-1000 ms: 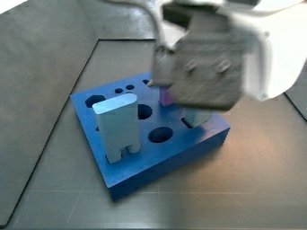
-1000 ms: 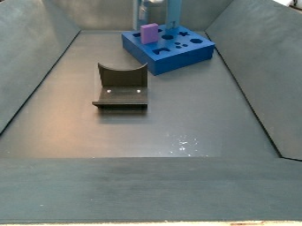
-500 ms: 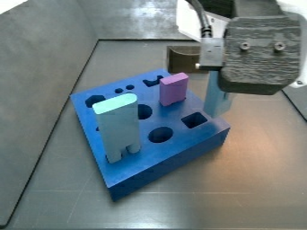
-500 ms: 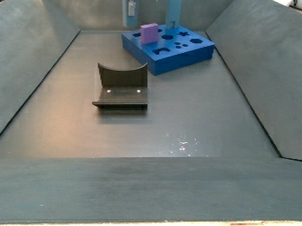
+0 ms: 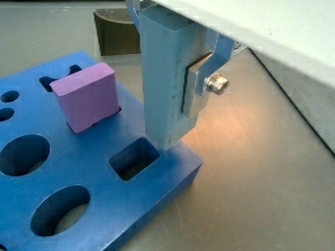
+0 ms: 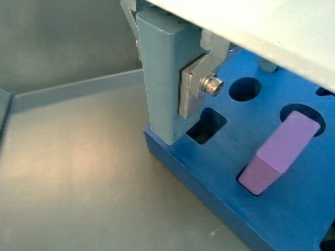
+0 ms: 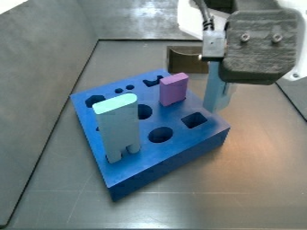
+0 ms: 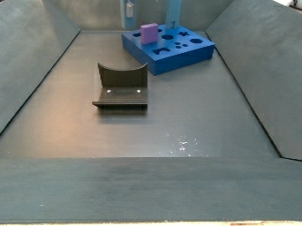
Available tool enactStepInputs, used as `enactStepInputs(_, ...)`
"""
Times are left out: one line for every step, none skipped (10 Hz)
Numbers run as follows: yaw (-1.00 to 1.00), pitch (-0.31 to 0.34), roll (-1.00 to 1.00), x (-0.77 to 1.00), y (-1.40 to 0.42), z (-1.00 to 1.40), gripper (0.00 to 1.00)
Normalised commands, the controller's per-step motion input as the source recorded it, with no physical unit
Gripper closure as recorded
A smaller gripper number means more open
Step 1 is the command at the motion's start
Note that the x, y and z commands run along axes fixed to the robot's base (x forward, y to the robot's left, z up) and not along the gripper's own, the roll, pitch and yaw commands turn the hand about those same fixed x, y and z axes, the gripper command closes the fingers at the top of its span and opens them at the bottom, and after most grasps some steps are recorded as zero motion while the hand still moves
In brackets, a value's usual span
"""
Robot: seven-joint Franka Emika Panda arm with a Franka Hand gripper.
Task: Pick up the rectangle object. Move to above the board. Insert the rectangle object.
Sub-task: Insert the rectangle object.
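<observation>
Pinched upright in the gripper [image 7: 216, 65], between silver fingers [image 5: 197, 83]: the rectangle object [image 5: 163, 93]. Carried since a second ago from low over the square slot of the board [image 7: 144, 175] out toward its edge, then barely shifted over the last half second. Hangs with the lower end just beside the square slot [image 5: 131, 159], not in it; contact with the board's top impossible to tell. Probably needs a small sideways correction before lowering. Pink block [image 5: 86, 96] standing close by.

gripper [image 7: 216, 90]: risen a little off the board [image 7: 120, 175] since a second ago
rectangle object [image 5: 167, 83]: lifted with it, clamped between the fingers
</observation>
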Motion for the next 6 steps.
enactStepInputs(0.0, -0.094, 0.0, 0.0, 0.0, -0.13, 1.0)
enactStepInputs(0.0, 0.0, 0.01, 0.0, 0.0, 0.0, 1.0)
enactStepInputs(0.0, 0.0, 0.07, -0.07, 0.0, 0.0, 1.0)
enactStepInputs(-0.11, -0.363, 0.31, -0.52, -0.05, -0.16, 1.0)
enactStepInputs(-0.06, -0.171, 0.04, -0.28, 0.0, -0.01, 1.0)
enactStepInputs(0.0, 0.0, 0.02, 0.0, 0.0, 0.0, 1.0)
